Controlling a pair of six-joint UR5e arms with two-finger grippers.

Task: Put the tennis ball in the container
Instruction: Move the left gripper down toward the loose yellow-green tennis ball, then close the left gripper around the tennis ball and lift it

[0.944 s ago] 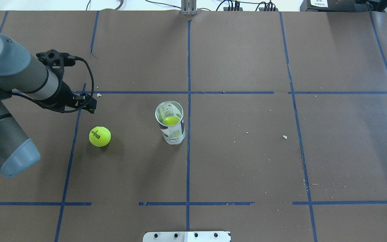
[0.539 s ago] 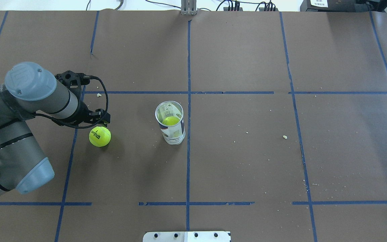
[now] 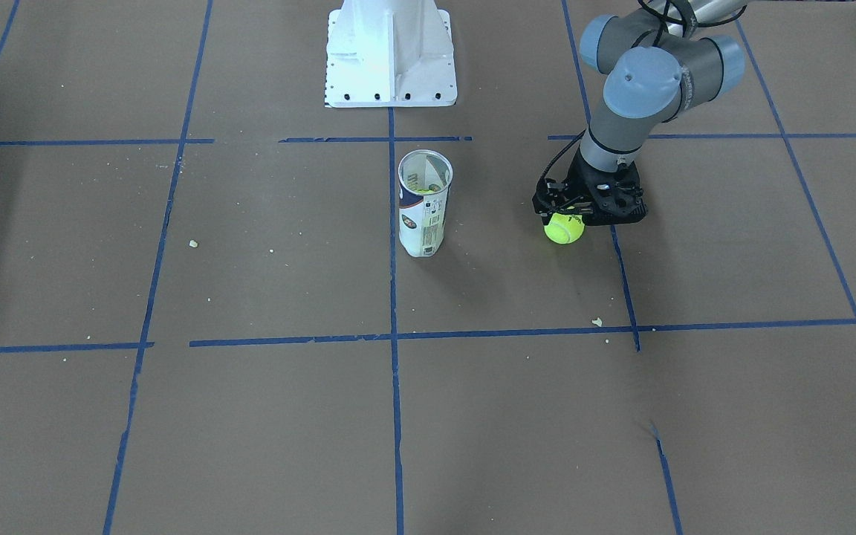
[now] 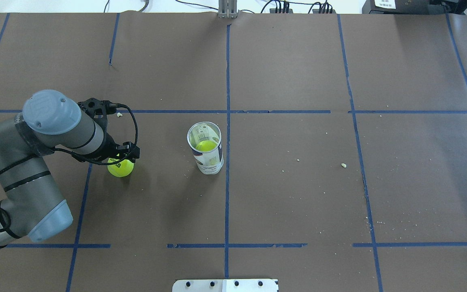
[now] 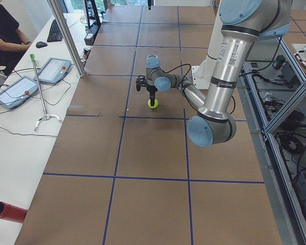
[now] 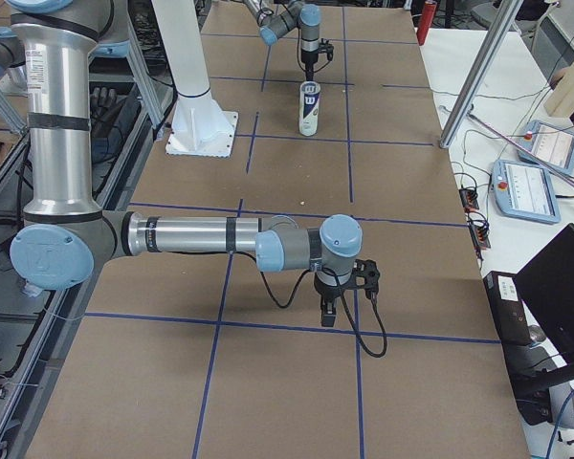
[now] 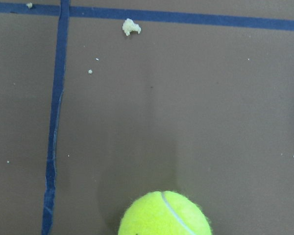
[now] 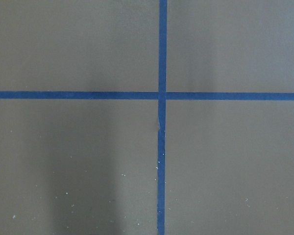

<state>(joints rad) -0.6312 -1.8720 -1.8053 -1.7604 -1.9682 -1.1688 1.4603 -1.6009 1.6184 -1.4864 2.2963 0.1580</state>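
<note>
Jaws of left arm hang just over the tennis ball [image 4: 120, 170], spread wide.
Ball rests on the worktop [image 4: 298, 202], partly hidden under the left jaws. Container [image 4: 208, 156] stands upright, mouth open, at the ball's 3 o'clock, well apart. Advised: centre over the ball, descend straight, pinch across its widest part. Right jaws: state cannot be told.

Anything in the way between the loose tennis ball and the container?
No. Only bare brown table paper lies between the tennis ball and the container; the overhead view shows that stretch plainly.
</note>
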